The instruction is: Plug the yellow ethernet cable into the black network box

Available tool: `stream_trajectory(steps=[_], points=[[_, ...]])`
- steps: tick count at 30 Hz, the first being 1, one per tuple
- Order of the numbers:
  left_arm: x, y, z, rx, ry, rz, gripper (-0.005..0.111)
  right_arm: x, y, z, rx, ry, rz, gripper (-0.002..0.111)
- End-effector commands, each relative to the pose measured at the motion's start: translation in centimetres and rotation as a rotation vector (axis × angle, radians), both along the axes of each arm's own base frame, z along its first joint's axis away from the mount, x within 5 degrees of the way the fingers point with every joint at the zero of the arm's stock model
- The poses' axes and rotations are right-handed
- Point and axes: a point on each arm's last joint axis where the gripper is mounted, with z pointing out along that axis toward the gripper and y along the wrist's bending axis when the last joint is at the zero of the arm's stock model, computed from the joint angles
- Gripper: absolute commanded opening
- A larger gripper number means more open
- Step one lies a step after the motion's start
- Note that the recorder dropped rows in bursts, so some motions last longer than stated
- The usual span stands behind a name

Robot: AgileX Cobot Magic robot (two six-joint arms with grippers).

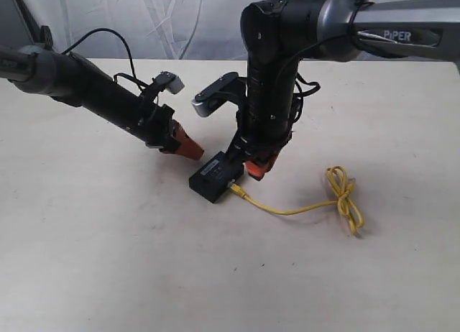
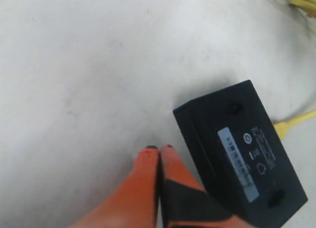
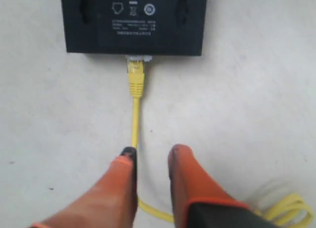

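Black network box (image 1: pixel 213 176) at frame centre on the bench (image 1: pixel 108 260), yellow ethernet cable (image 1: pixel 287 210) plug apparently seated in its port; left gripper (image 2: pixel 159 150), jaws together, just beside the box; right gripper (image 3: pixel 154 151), jaws apart and empty, behind the plug

Pale beige tabletop (image 1: pixel 100 260) under even light, wrinkled white curtain (image 1: pixel 180 19) along its far edge.

The black network box (image 1: pixel 214 180) lies flat, label up, with the yellow ethernet cable (image 3: pixel 136 84) plugged into its side, its knotted loops trailing well apart.
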Motion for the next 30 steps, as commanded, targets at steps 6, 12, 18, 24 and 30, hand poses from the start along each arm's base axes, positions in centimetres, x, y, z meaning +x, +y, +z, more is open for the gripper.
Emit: stream_trajectory(steps=[6, 12, 18, 24, 30], points=[[0.4, -0.1, 2.7, -0.024, 0.086, 0.166, 0.000, 0.3, -0.8, 2.4, -0.020, -0.103, -0.004, -0.001], [0.6, 1.0, 6.3, 0.102, 0.031, 0.269, 0.000, 1.5, -3.4, 3.1, -0.034, -0.100, -0.096, -0.001], [-0.1, 2.5, 9.8, 0.274, -0.020, 0.320, 0.000, 2.9, -7.9, 5.6, -0.008, -0.172, -0.245, -0.001], [-1.0, 4.0, 13.5, 0.396, -0.077, 0.408, 0.000, 2.4, -12.7, 6.5, 0.002, -0.219, -0.357, -0.001], [-2.5, 5.3, 16.3, 0.499, -0.106, 0.454, 0.000, 1.3, -16.5, 7.9, 0.050, -0.270, -0.481, -0.001]])
